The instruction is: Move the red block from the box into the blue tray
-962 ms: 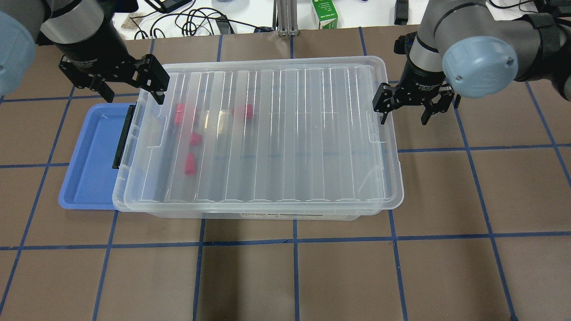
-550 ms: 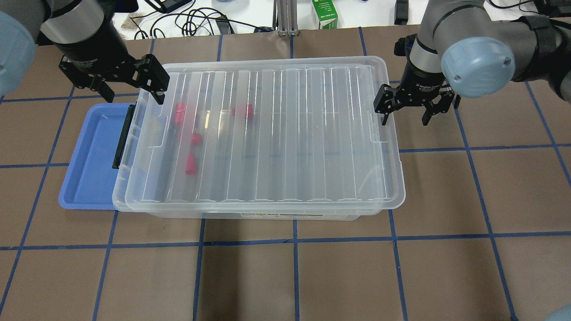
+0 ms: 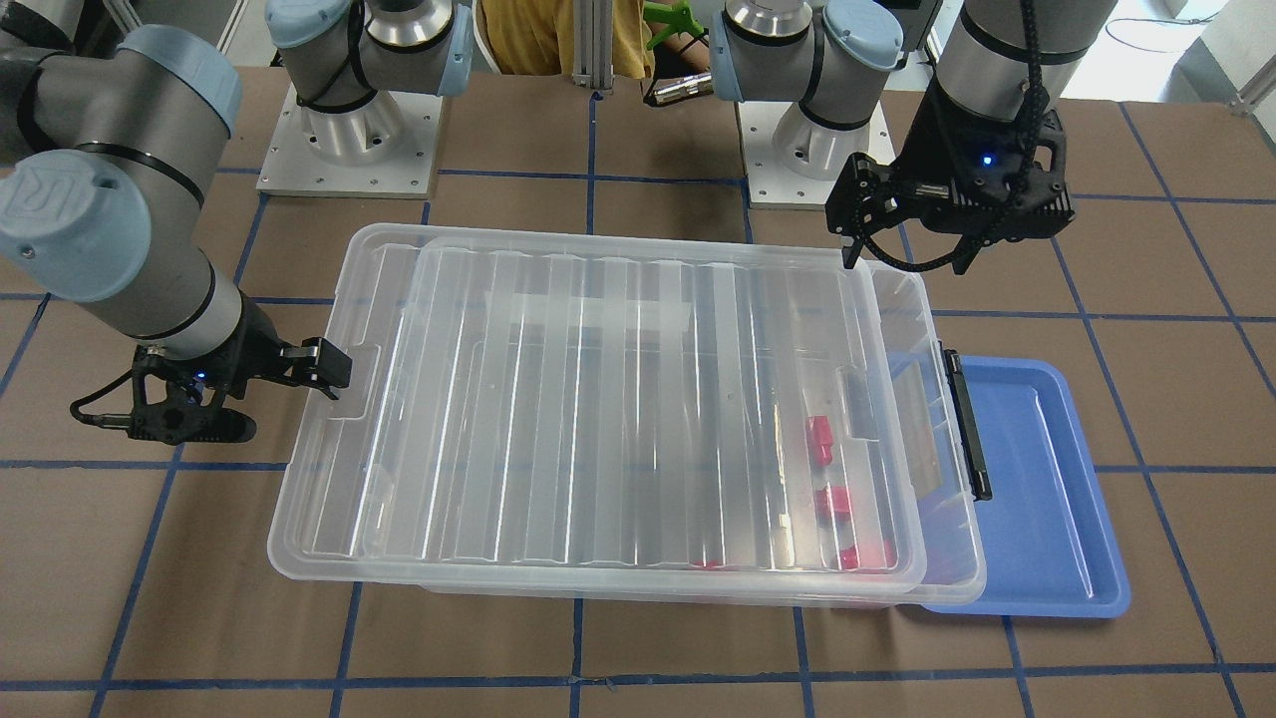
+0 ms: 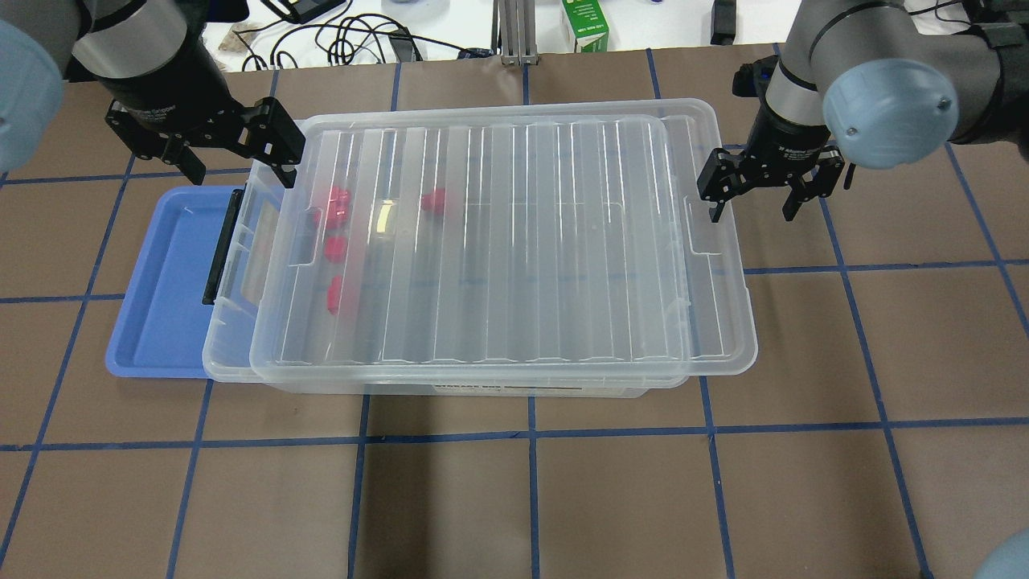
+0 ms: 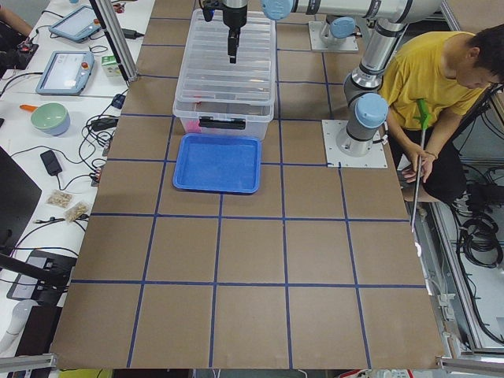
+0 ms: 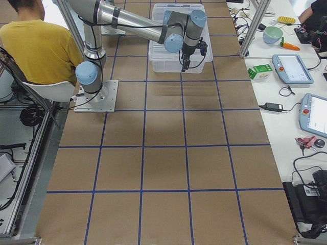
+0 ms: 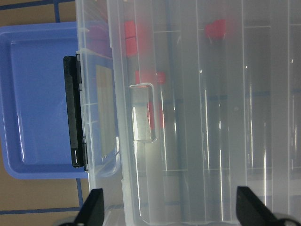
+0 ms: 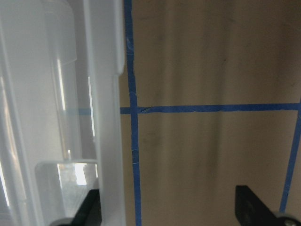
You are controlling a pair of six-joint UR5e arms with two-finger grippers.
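On the table (image 4: 514, 498) the box (image 4: 482, 388) lies with its long axis running left to right across my workspace. Its lid (image 4: 522, 241) sits skewed toward the right end, overhanging there and baring only a narrow strip at the left end. The blue tray (image 4: 161, 273) is just beside that left end, partly tucked under the box's rim, and I see nothing in it.

The left claw (image 4: 239, 165) hangs wide open over the box's left end, gripping nothing. The right claw (image 4: 752, 205) is also open and empty. Its inner finger is at the lid's right edge and its outer finger is over bare table. I cannot tell whether the inner finger touches the lid.

4 red blocks (image 4: 334, 245) lie inside the box at its left end, all under the lid. From the left claw they sit away from me and slightly right. That makes the left arm much the nearer one, but I judge the lid must clear them first.
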